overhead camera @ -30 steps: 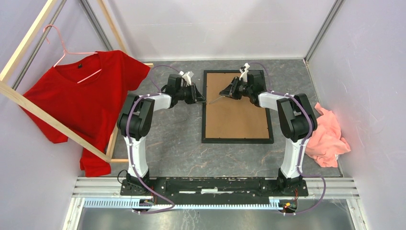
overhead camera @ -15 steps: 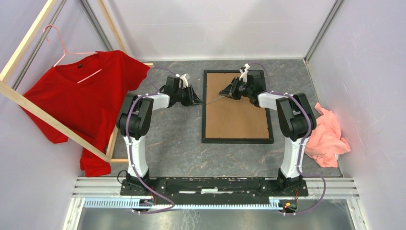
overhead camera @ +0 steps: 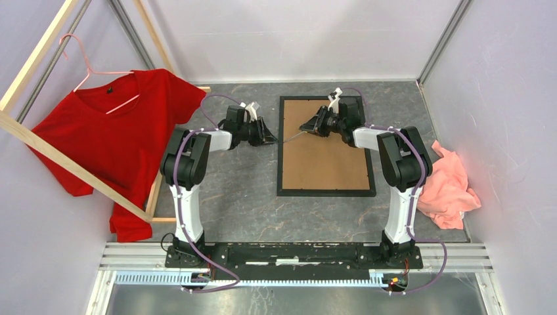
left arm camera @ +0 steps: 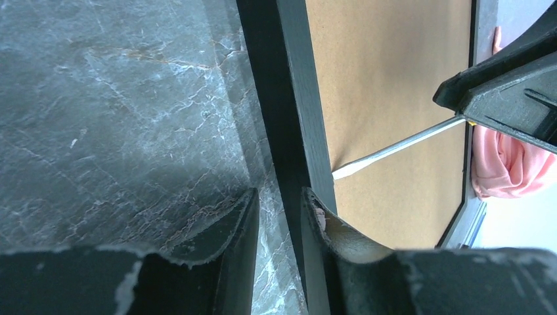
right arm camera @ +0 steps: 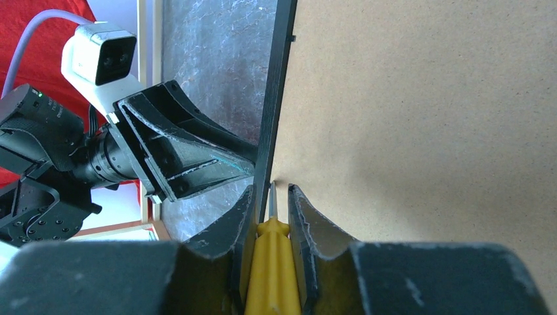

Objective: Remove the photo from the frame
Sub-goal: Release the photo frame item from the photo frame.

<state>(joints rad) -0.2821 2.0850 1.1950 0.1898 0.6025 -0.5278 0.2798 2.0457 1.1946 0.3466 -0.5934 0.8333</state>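
The frame (overhead camera: 326, 192) lies face down on the tabletop (overhead camera: 230, 197), with its brown backing board (overhead camera: 325, 164) uppermost and seated inside the black rails. The photo is not visible; I judge it sits under that board, print side down. The right pincer (right arm camera: 271, 197) is clenched on the yellow handle of a screwdriver (left arm camera: 401, 147). The screwdriver's flat tip rests at the seam between the board and the left rail, about halfway along. The left pincer (left arm camera: 279, 197) is released, its fingers a little apart with tabletop and part of the rail showing between them, just outside that same rail and near the tip

The frame looks light and rigid, and is likely to skid on the smooth marbled surface if levered, so it wants bracing at the outer rail. The board seems stiff but thin, and prying at the seam should lift one edge enough to pinch. The photo is probably thin, floppy and glossy, easily creased or scratched by the blade, so it is best taken gently by an edge or corner
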